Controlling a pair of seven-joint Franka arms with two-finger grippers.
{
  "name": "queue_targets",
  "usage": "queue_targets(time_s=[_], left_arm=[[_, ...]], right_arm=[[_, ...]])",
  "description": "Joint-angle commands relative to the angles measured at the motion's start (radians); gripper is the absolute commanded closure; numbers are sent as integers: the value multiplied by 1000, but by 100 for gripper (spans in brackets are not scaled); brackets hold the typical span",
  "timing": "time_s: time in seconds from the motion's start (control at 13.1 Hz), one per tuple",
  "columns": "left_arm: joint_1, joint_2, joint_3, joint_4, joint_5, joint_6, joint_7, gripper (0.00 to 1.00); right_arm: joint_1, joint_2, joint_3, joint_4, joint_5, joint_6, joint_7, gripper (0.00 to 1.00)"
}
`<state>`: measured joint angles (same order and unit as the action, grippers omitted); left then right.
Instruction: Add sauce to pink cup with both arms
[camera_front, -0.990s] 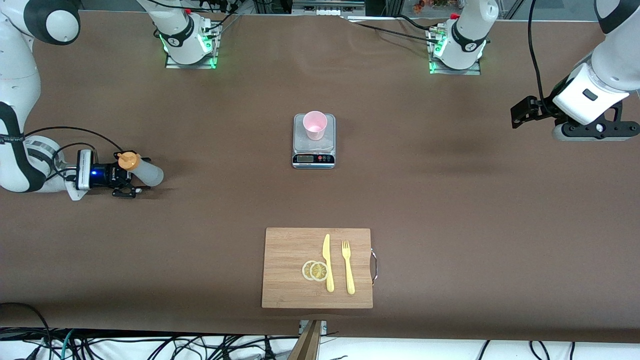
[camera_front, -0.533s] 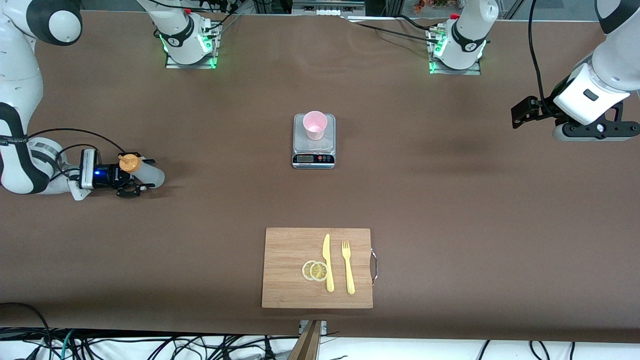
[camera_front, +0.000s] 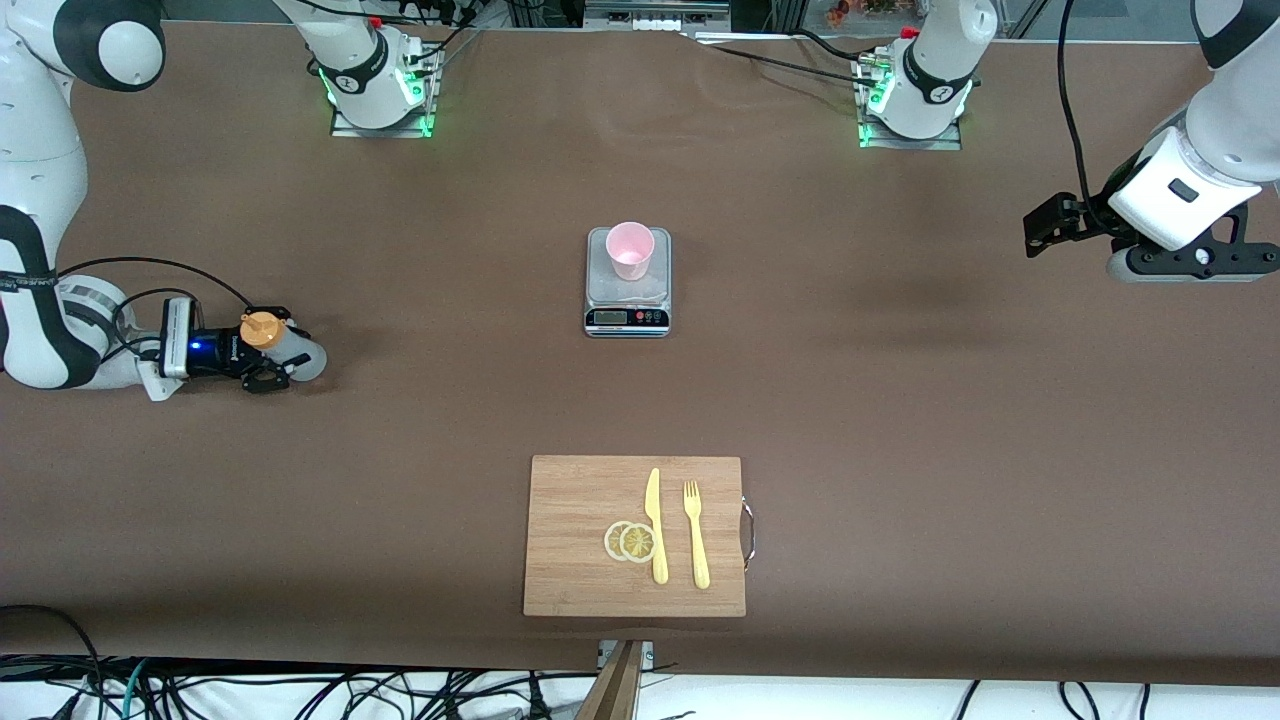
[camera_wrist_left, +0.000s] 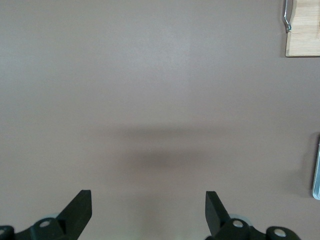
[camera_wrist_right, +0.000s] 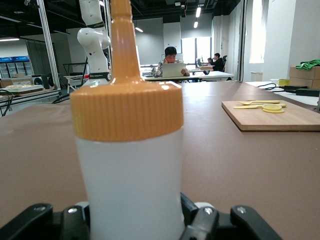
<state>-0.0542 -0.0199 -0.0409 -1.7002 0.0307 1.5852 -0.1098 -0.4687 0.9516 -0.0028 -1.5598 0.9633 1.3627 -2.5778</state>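
The sauce bottle (camera_front: 298, 358), whitish with an orange nozzle cap (camera_front: 261, 330), stands on the brown table toward the right arm's end. My right gripper (camera_front: 272, 350) reaches in level with the table and is closing on the bottle's lower body. In the right wrist view the bottle (camera_wrist_right: 130, 175) fills the middle and the black fingers (camera_wrist_right: 194, 216) close in on both its sides. The pink cup (camera_front: 630, 249) stands upright on a small scale (camera_front: 627, 303) at mid-table. My left gripper (camera_front: 1045, 225) waits in the air over the left arm's end, open and holding nothing (camera_wrist_left: 147, 202).
A wooden cutting board (camera_front: 575, 540) lies nearer to the front camera than the scale, carrying a yellow knife (camera_front: 655, 525), a yellow fork (camera_front: 695, 535) and two lemon slices (camera_front: 630, 541). The board's corner (camera_wrist_left: 305, 35) shows in the left wrist view. Arm bases stand along the table's back edge.
My right gripper's fingers are closing in from wide open onto the sauce bottle. The bottle stays in its place. The left arm has not moved.
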Motion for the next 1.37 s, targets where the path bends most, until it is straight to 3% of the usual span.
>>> queue_targets(time_s=[0.0,0.46,0.91,1.3], left_arm=[[7,-8,1,-3,-15,-11,25,0],[8,-8,1,-3,-15,-11,27,0],[8,-8,3,-4,-17,-13,27,0],[10,-6,3,-4,-17,-14,27,0]], right_arm=[[-1,-7,-3,12,5,-14,2,100],[34,-36,-5,60,3,-16,134,100],[131,-171,-8,57,-32,53,453,100],[281,-281,-8,58,-179,116,672,100]])
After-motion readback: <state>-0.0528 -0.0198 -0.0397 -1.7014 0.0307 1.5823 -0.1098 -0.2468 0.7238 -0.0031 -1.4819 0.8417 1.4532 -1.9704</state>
